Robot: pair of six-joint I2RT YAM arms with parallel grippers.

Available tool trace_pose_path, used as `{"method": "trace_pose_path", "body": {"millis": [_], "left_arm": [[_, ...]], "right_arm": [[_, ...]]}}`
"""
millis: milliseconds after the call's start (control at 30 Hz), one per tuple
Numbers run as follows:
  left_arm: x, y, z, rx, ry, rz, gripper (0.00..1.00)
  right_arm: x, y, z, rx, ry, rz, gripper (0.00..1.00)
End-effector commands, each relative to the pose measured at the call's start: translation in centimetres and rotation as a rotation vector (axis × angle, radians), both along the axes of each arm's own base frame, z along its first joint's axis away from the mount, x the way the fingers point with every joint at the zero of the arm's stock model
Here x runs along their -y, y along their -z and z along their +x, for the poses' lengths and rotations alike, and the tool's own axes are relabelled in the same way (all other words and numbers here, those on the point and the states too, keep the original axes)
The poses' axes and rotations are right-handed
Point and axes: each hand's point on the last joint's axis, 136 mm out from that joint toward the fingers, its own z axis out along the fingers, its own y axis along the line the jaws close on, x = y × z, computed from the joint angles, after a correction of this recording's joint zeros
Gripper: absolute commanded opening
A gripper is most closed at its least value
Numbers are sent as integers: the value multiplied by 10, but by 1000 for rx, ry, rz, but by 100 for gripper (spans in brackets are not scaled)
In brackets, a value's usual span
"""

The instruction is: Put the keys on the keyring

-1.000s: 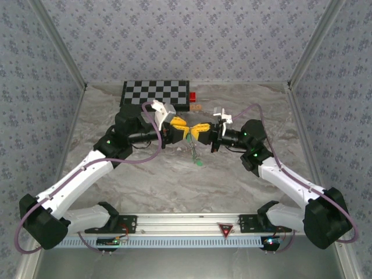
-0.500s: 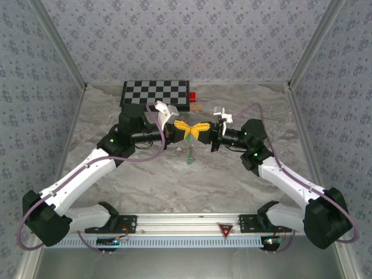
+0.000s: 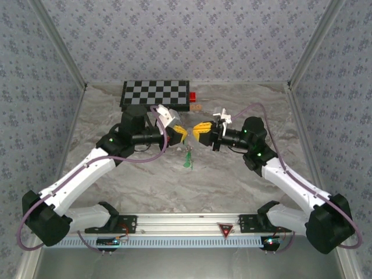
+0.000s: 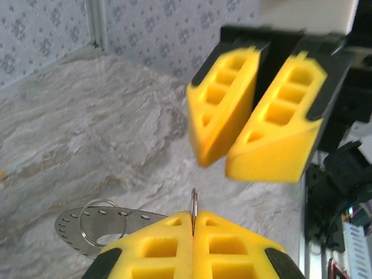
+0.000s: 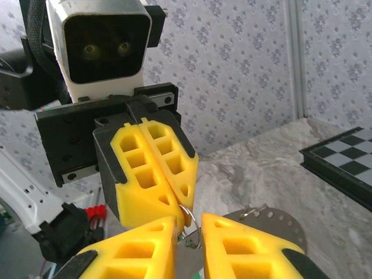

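We see the keyring [image 4: 72, 225] as a flat, dull grey band, curved, with a row of small holes punched along its outer rim. In the left wrist view it shows low and to the left, behind the left gripper [image 4: 193, 221], with a second loop [image 4: 102, 201] of bright wire lying across its inner edge. In the right wrist view the same perforated band sits to the right of the right gripper [image 5: 188, 220], its broad face turned toward that camera. The left gripper is clenched: its yellow fingers are pressed flat together and pinch a wire loop [image 4: 193, 204], which stands upright out of the seam between them and faces the left wrist camera edge-on, so it reads as a narrow sliver. The right gripper is released, its fingers parted by a narrow gap. The wire loop sits just beyond the fingertips, not between them, and a flat grey surface shows just below it; we cannot tell whether that surface joins the loop. From above, the two grippers face each other tip to tip, near but apart, over the middle of the table [image 3: 244, 180]. The keys [image 3: 187, 162] show as a slim bundle just beneath that gap. Their long axis runs up and down the picture, slightly tilted, with the green heads at the near end, toward the arm bases. They hang clear of the table.
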Motion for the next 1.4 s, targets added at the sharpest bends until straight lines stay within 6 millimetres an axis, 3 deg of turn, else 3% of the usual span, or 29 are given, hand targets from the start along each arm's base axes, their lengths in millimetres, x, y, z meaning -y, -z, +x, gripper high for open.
{"method": "trace_pose_path", "body": {"millis": [0,300,500,1133,1367], "left_arm": [[-6,-12,5,74,-17,63,0],[-8,16,-2,115,43,320,0],[-9,19,-10,124,95,378,0],[-2,-4,-24,141,153,271,0],[0,-5,-27,135,164,261,0]], "right_arm": [[7,4,2,39,58,-84,19],[-12,32,-3,52,26,-269,24],[-17,41,-3,59,8,-315,25],[-31,35,-15,31,-139,-256,26],[-34,36,-17,28,-152,-258,16]]}}
